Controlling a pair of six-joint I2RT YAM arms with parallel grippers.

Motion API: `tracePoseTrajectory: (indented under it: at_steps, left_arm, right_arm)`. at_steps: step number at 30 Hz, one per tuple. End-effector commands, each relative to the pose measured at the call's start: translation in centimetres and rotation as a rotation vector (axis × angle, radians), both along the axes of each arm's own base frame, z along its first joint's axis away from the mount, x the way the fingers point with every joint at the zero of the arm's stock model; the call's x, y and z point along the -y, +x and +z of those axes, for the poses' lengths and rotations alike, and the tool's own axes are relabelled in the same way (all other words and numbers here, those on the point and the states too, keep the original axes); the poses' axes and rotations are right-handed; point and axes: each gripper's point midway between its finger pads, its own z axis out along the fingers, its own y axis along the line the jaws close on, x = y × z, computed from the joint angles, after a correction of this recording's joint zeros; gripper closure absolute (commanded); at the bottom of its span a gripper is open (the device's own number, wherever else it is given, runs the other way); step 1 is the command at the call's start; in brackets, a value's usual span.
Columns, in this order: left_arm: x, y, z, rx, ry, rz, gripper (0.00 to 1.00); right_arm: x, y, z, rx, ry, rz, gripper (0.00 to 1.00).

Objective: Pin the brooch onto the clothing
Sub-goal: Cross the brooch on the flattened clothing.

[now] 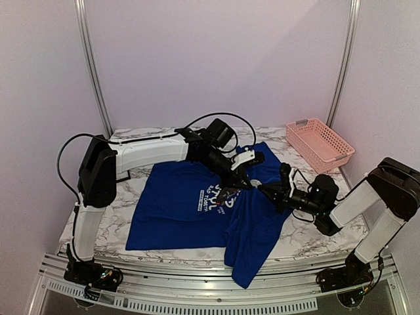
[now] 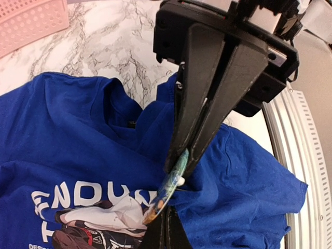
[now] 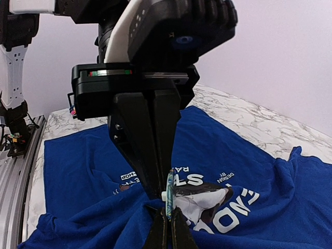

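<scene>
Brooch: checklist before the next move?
1. Left gripper shut on brooch: ok.
2. Right gripper shut on brooch: ok.
3. Brooch over shirt, near print: ok.
4. Pin through fabric: cannot tell.
5. Shirt flat: not ok, bunched around the grippers.

1 pink lattice basket [image 1: 319,144] sits at the far right corner of the marble-patterned tabletop [image 1: 120,205]. 2 metal uprights [image 1: 92,65] flank the plain backdrop. A ribbed aluminium rail [image 1: 216,289] borders the near edge.
</scene>
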Motion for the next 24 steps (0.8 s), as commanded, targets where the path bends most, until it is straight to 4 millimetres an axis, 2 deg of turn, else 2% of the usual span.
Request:
tracePoseTrajectory:
  at_steps: [1,8,16,19,24]
  left_arm:
    - [1.2,0.5,0.1,0.016,-0.037,0.011,1.00]
    - [1.8,0.3,0.1,0.027,-0.055,0.014,1.00]
    - [1.0,0.8,-1.2,0.110,-0.020,0.031,1.00]
    - [0.8,0.9,-0.9,0.121,-0.024,0.032,1.00]
    - [0.0,0.8,0.4,0.093,-0.027,0.018,0.75]
  right_arm:
    - [-1.7,-1.9,2.2,0.021,0.088,0.152,1.00]
    - [-2.4,-2.3,2.5,-0.002,0.105,0.213,1.00]
    - [-2.6,-2.8,3.9,0.009,0.118,0.244,1.00]
    - [-2.6,-2.4,3.4,-0.004,0.093,0.234,1.00]
    - [-1.7,-1.7,1.8,-0.039,0.063,0.187,1.00]
